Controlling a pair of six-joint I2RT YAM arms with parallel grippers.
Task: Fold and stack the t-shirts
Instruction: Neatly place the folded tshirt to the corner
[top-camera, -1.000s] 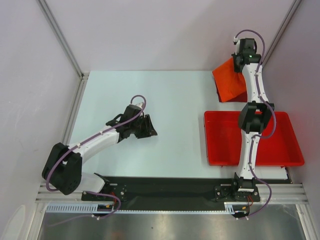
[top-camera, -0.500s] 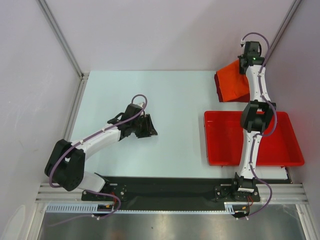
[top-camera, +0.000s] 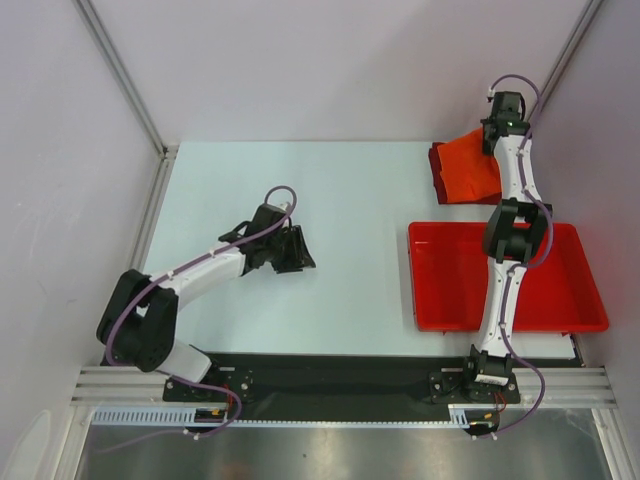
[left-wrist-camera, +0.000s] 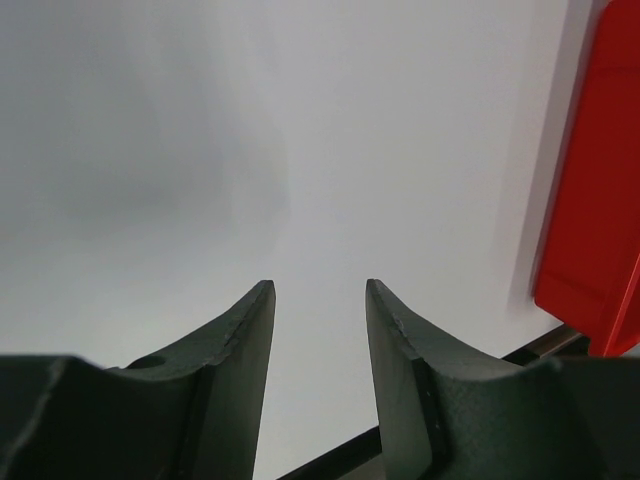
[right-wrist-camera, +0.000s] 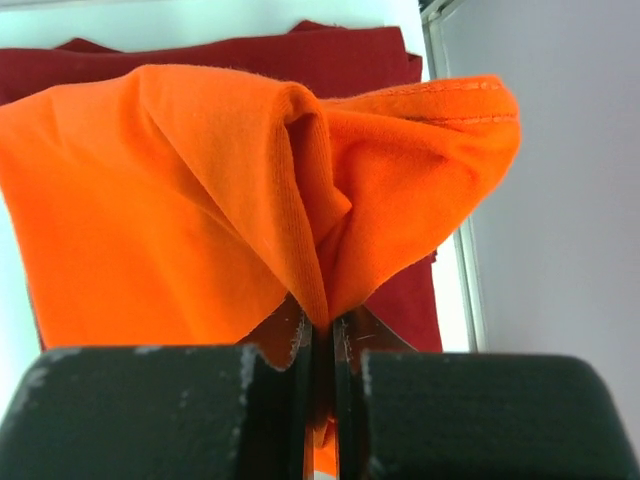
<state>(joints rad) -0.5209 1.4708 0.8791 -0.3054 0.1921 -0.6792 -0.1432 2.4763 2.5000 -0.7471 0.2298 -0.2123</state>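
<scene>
My left arm lies low, well to the left of the red tray. My left gripper points toward it, jaws partly apart and holding nothing. My right arm reaches over the tray to its far side, my right gripper pinched tight on the orange t-shirt.
</scene>
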